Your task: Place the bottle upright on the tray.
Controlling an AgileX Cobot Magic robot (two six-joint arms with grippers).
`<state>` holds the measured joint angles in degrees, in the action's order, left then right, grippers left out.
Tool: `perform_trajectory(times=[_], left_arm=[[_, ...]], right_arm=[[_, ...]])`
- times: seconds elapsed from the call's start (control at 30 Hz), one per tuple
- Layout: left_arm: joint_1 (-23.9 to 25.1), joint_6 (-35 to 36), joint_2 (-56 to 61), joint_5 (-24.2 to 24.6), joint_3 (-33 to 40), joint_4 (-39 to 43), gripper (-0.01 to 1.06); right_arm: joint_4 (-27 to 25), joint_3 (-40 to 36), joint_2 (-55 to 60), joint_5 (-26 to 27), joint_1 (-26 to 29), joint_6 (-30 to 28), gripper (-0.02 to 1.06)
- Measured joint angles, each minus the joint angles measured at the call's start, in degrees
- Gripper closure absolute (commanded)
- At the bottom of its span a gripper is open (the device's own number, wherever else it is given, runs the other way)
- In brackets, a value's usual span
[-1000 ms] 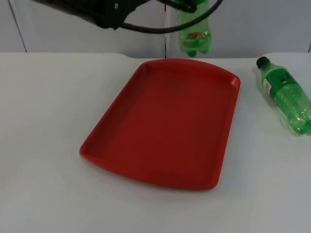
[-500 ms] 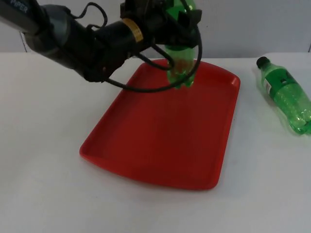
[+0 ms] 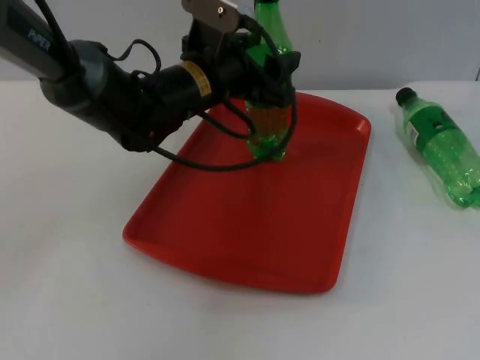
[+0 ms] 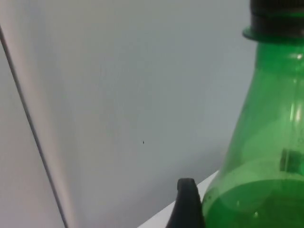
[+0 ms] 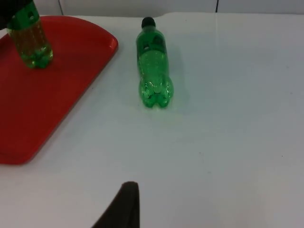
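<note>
Top view first: the left gripper (image 3: 264, 71) is clamped around a green bottle (image 3: 268, 112), coming in from the upper left of the frame with the arm stretched over the red tray (image 3: 247, 247). The bottle stands vertical, cap up near the top edge, its base right at the tray floor in the upper middle part of the tray. Can't quite tell if the bottom is actually resting on the tray or just a hair above it. Over at the right edge of the frame a second bottle (image 3: 442, 146) lies on its side on the white table (image 3: 60, 300), cap pointing away toward the wall, well apart from the tray.

Left wrist view: the held bottle's neck and black cap (image 4: 275, 14) rise straight up against the grey wall (image 4: 118, 95), so the long axis really is upright, and it sits right beside the fingertip.

Right wrist view: the right gripper is open; that arm looks like it's just waiting. From here the standing bottle is on the tray and the lying one is nearer this arm.

My take: what matters is that the bottle sits between the left gripper's fingers, held from the side, axis vertical, so it looks like it just needs a clean let-go without tipping.
</note>
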<state>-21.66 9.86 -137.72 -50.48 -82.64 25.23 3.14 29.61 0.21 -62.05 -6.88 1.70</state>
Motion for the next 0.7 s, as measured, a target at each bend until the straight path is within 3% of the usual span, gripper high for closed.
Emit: perform_trajectory(times=[0.53,0.63,0.67,0.7], left_arm=[[0.0,-0.6,-0.1,-0.4,0.0,1.0,1.03],[0.0,-0.6,-0.1,-0.4,0.0,1.7,0.82],[0.0,-0.7,-0.1,-0.4,0.0,1.8,0.82],[0.0,-0.8,-0.1,-0.6,0.0,2.0,0.71]], right_arm=[[0.0,0.0,0.0,0.0,0.0,0.0,-0.01],[0.0,0.0,0.0,0.0,0.0,0.0,-0.01],[0.0,0.0,0.0,0.0,0.0,0.0,-0.01],[0.0,0.0,0.0,0.0,0.0,0.1,-0.01]])
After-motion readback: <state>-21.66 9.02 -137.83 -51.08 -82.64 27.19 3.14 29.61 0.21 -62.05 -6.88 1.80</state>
